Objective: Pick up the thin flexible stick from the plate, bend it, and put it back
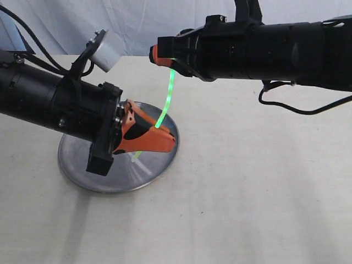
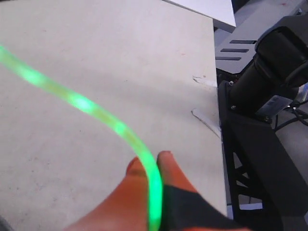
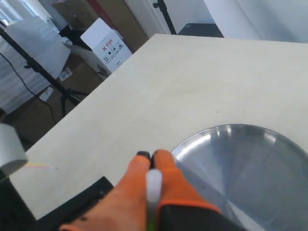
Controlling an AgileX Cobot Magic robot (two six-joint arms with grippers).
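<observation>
The thin flexible stick [image 1: 168,96] glows lime green and runs in a slight curve between my two grippers above the plate [image 1: 154,168]. My left gripper [image 1: 170,140] is shut on its lower part over the plate; a short tail [image 1: 136,155] pokes out beneath. My right gripper [image 1: 155,54] is shut on the top end, higher up. In the left wrist view the stick [image 2: 91,108] arcs away from the orange fingers [image 2: 166,166]. In the right wrist view the stick's pale end [image 3: 153,185] sits between the shut fingers, with the plate [image 3: 250,159] below.
The beige table [image 1: 247,181] spreads around the plate. A white cylinder [image 1: 105,49] rides on the left arm. Beyond the table edge stand a black robot base [image 2: 269,86], a tripod stand [image 3: 43,77] and a cardboard box [image 3: 103,41].
</observation>
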